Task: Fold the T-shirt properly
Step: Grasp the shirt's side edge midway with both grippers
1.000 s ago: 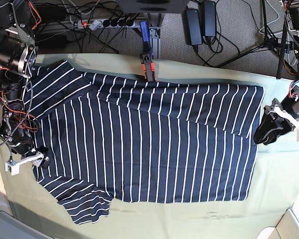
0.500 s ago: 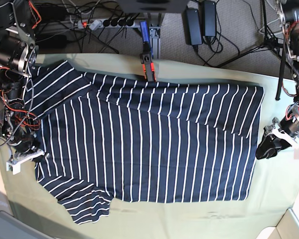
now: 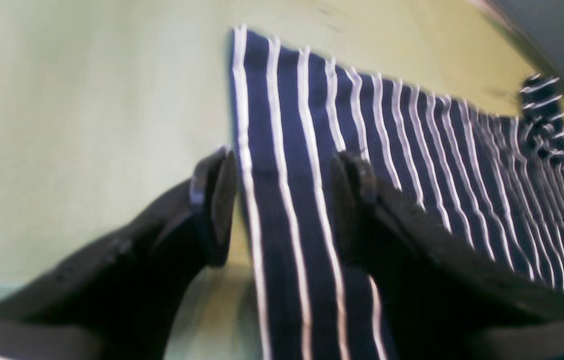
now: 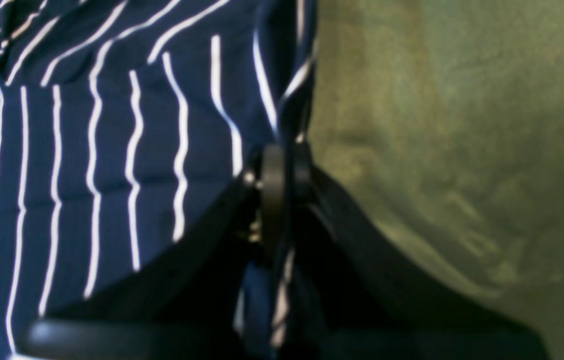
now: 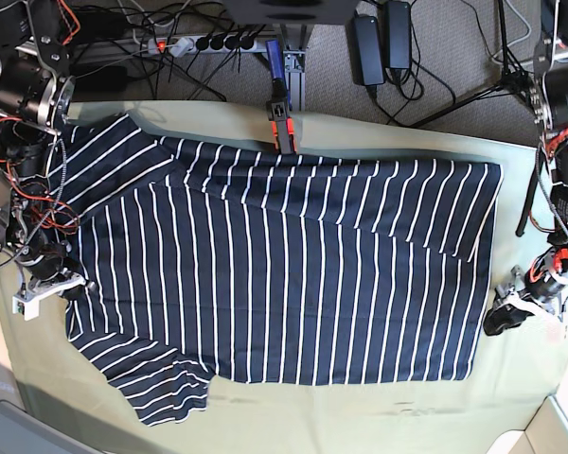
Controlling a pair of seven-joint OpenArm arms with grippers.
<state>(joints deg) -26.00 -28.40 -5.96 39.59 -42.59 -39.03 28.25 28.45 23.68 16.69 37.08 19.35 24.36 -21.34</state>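
One olive-green table cloth (image 5: 379, 416) is spread over the work surface, and grey carpet is seen beyond its far edge. On that carpet one power strip (image 5: 204, 43), two black power bricks (image 5: 381, 43) and a tangle of cables are counted; one orange-and-black clamp (image 5: 282, 125) is fixed at the cloth's far edge. One T-shirt (image 5: 284, 274) is laid flat across the cloth, nearly filling its width, with one sleeve (image 5: 166, 388) spread toward the near left corner in the base view. Two arms are counted, one at each end of the shirt. The right gripper (image 4: 282, 170) is pinched together on the T-shirt's edge. The left gripper (image 3: 282, 200) is held with its jaws apart, straddling the shirt's hem edge, nothing being clamped.
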